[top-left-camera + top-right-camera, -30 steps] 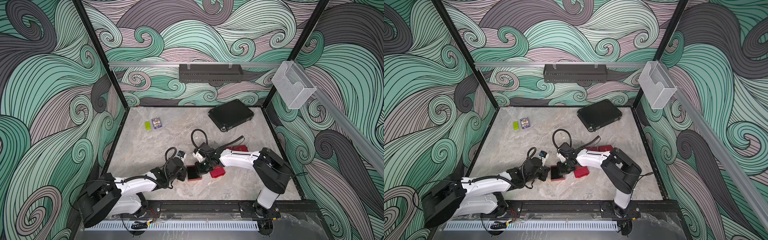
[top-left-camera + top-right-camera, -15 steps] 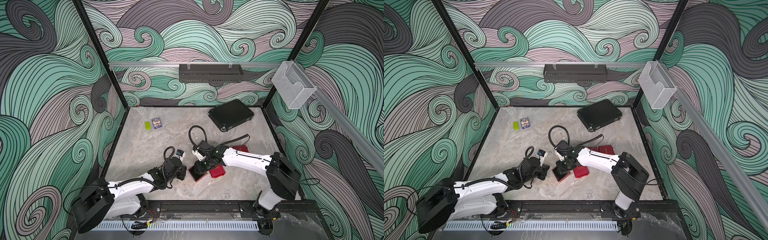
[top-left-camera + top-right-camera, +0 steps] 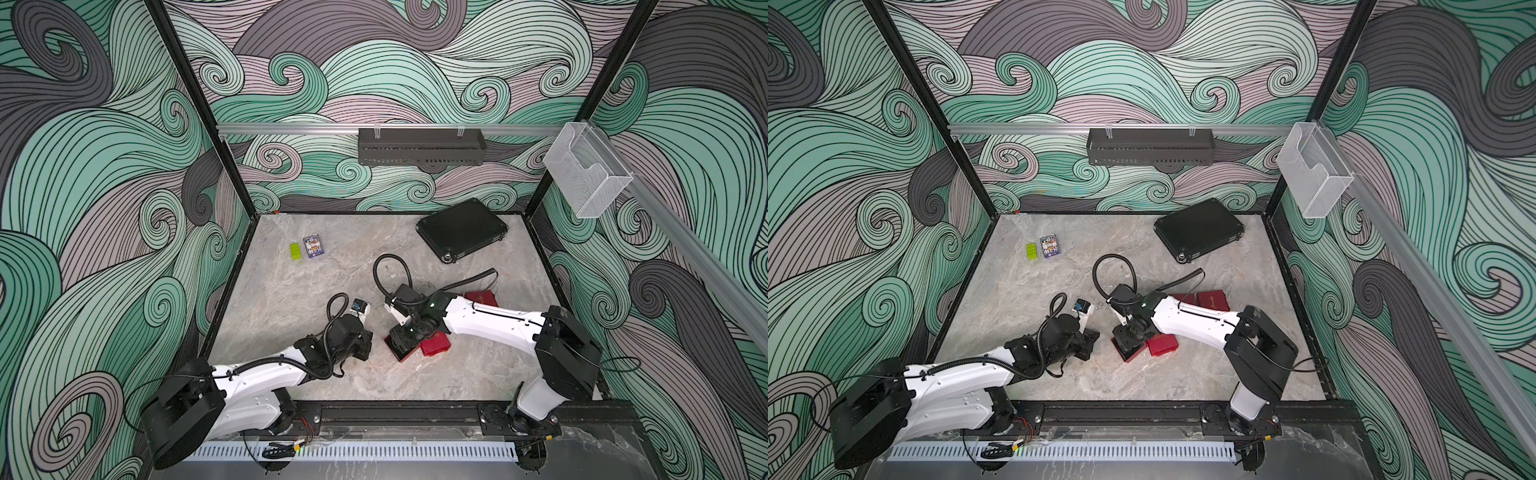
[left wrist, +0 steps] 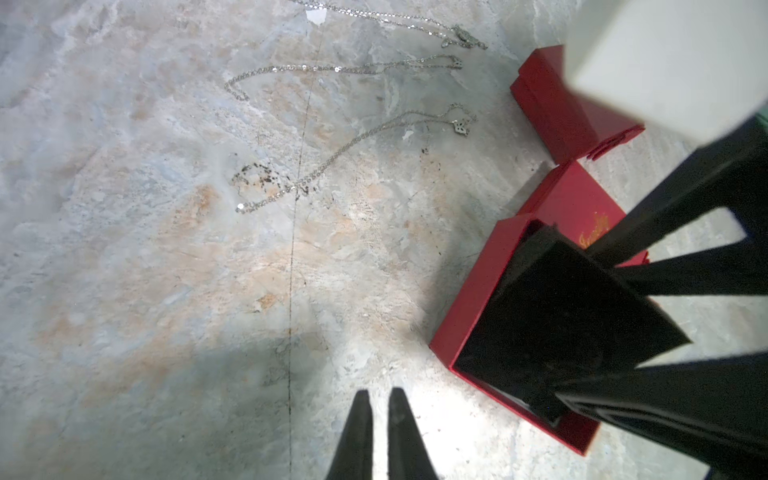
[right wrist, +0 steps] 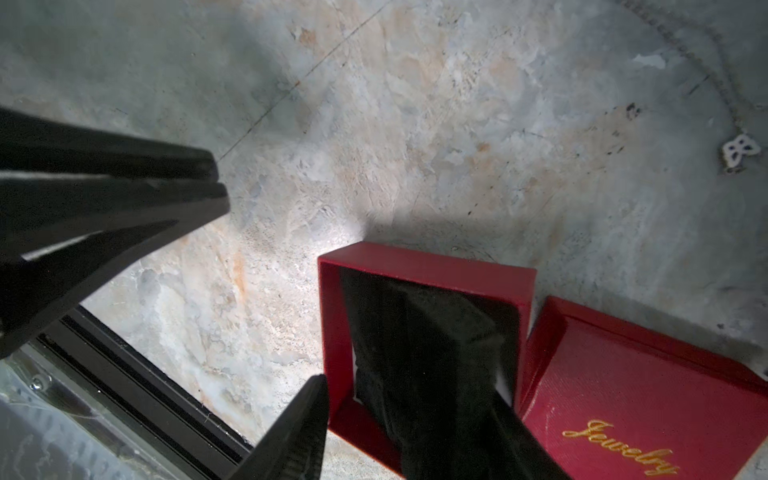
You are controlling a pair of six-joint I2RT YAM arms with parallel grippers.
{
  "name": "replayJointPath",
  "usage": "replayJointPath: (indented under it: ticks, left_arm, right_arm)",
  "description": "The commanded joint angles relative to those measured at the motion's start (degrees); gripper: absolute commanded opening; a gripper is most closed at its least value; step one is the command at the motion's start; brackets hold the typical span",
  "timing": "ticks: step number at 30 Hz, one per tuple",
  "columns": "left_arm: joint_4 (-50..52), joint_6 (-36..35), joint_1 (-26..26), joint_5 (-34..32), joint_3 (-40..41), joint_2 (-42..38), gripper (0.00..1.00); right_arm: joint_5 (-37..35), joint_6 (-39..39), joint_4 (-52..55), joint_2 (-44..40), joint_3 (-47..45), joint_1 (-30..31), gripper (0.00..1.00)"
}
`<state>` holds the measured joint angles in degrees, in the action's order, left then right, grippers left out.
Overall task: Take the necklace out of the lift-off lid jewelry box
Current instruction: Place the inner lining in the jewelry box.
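Note:
The red jewelry box stands open on the marble, seen in both top views. Its black insert pad is tilted up out of it and hides the inside. No necklace shows inside. The lid marked "Jewelry" lies beside the box. My right gripper is open, one finger outside the box wall, the pad between the fingers. Left gripper hovers beside the box, fingers a narrow gap apart, empty. Three silver necklaces lie on the table beyond.
Two closed red boxes sit behind the right arm. A black case lies at the back right. A green brick and a small card box sit at the back left. The black front rail runs close by.
The right gripper's jaws have parted over the box and the left's have parted slightly. The box has turned and shifted a little, and the left gripper now stands apart from it.

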<state>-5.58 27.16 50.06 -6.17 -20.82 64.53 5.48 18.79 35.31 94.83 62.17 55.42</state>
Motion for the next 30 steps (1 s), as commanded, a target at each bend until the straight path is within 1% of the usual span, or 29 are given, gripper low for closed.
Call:
replayJointPath:
  ticks: [1, 3, 7, 11, 15, 18, 21, 24, 26, 30]
  left_arm:
    - [-2.6, -1.5, 0.3, 3.1, 0.3, 0.2, 0.29]
    - [-3.1, -1.7, 0.3, 3.7, 0.3, 0.0, 0.32]
    - [-4.6, -3.1, 0.2, 5.4, 0.2, -0.3, 0.39]
    - [-7.4, -4.9, 0.3, 8.6, 0.0, 1.2, 0.46]
    - [-10.6, -6.3, 0.3, 12.1, -0.5, 4.6, 0.48]
    - [-11.6, -6.8, 0.3, 13.0, -1.4, 7.4, 0.45]
    - [-11.6, -6.9, 0.3, 12.8, -1.9, 8.9, 0.43]
    - [-11.2, -6.3, 0.3, 11.0, -1.6, 8.4, 0.42]
    - [-9.4, -5.7, 0.3, 8.8, -1.5, 6.9, 0.42]
    - [-4.4, -4.8, 0.3, 4.6, -1.0, 0.6, 0.42]
  right_arm:
    - [-1.1, -1.7, 0.4, -1.0, 0.5, 0.2, 0.57]
    - [-2.0, -1.7, 0.4, -1.5, 0.4, 0.2, 0.57]
    - [-6.7, -2.2, 0.7, -3.3, -0.4, 0.4, 0.56]
    - [-8.3, -2.5, 0.4, -4.1, -1.0, 0.4, 0.54]
    - [-6.3, -2.1, -1.6, -4.4, -2.2, 0.3, 0.52]
    - [-6.3, -1.3, -2.1, -4.5, -2.5, 0.3, 0.50]
    - [-9.6, -0.9, -1.3, -5.9, -2.9, 0.3, 0.47]
    - [-12.0, -1.4, -0.4, -7.3, -3.1, 0.3, 0.42]
    - [-11.8, -1.6, 0.2, -8.0, -2.9, 0.3, 0.39]
    - [-7.4, -1.7, -1.5, -8.8, -3.2, 0.3, 0.35]
